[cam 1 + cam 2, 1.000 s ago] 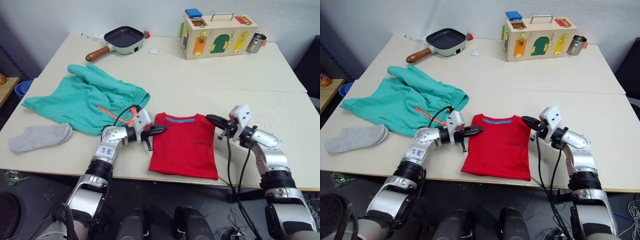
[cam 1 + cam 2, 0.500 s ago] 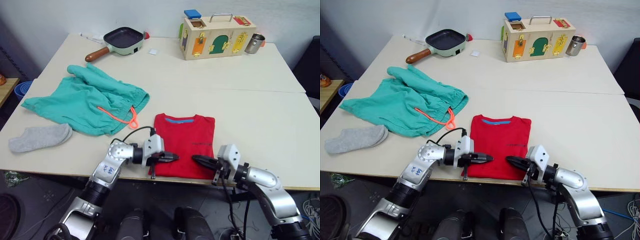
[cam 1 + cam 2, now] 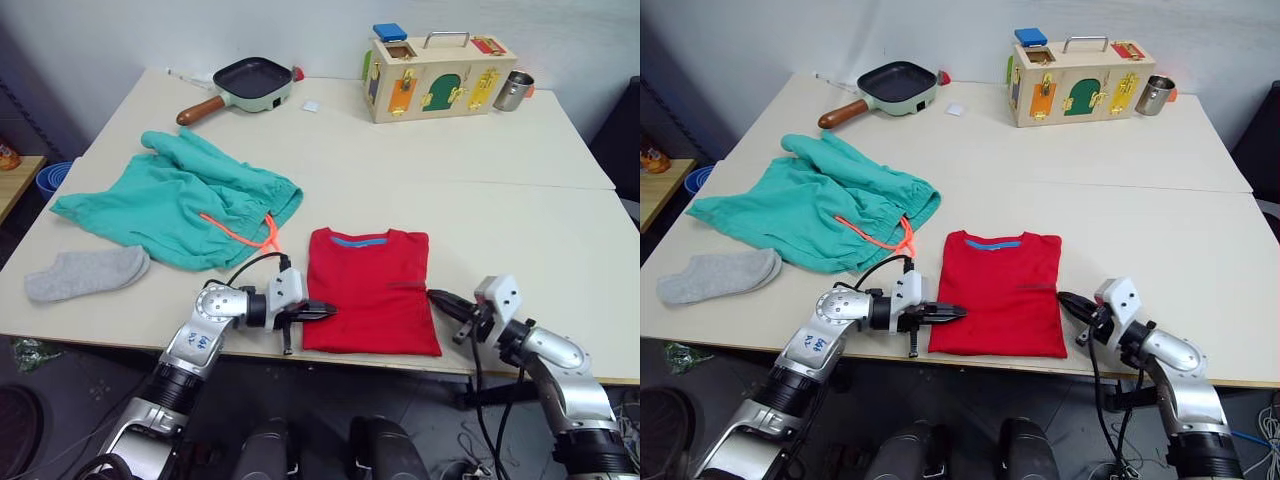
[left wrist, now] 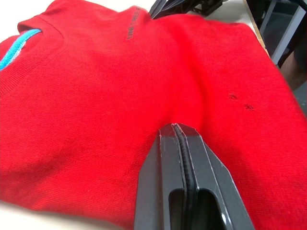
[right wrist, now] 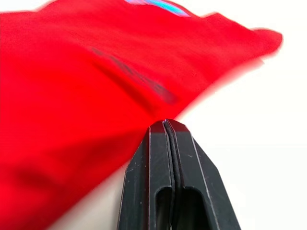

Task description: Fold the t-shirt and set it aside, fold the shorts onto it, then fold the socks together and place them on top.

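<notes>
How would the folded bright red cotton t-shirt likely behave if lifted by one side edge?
The folded bright red cotton t-shirt probably droops and unfolds: it lies soft and flat. It looks light, likely sliding on the smooth beige table if the left gripper pushes it.

Left pincer (image 3: 325, 312) a second ago at upper left corner of t-shirt (image 3: 370, 290), by shoulder; half second ago on top of lower left part, above near edge; now at lower left side edge, tips closed together and resting on red cloth.

Right pincer (image 3: 438, 298) a second ago at upper right shoulder; half second ago down at near hem, over garment's lower right part; now swung out beside lower right side edge, closed, tip just off fabric on bench (image 3: 520, 240).
</notes>
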